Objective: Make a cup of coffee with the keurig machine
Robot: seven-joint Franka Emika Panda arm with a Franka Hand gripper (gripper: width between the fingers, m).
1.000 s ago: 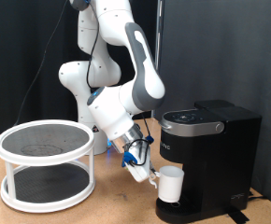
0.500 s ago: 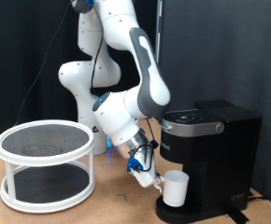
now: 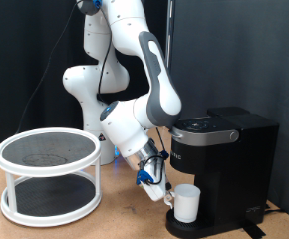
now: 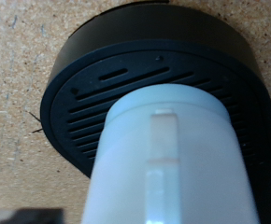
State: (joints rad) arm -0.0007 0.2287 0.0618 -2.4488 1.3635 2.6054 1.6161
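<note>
Cup (image 3: 187,203) and keurig machine (image 3: 222,169) are seen together toward the right end of the wooden worktop (image 3: 115,221), the white mug standing upright on the machine's round black drip tray (image 3: 189,227), below the overhanging brew head. The machine's rounded lid (image 3: 205,126) is shown shut, its silver rim catching the light. The white Franka arm (image 3: 135,90) is bent down from its base at the back of the worktop, and the pincer (image 3: 162,189) is placed just beside the cup, on the side facing the worktop's left end, where the handle is met. The fingers are opening at that handle rather than clamped on it; in the exterior view the tips are small and pale against the worktop. In the wrist view the cup (image 4: 173,159) is seen from close range and blurred, its handle presented as a pale vertical strip running down the middle, with the slotted drip tray (image 4: 89,103) lying beneath it on the speckled worktop (image 4: 23,56). A white two-tier round rack with a dark mesh top (image 3: 49,175) is set near the left end of the worktop, well apart from the machine. Black curtains are hung behind the scene.
</note>
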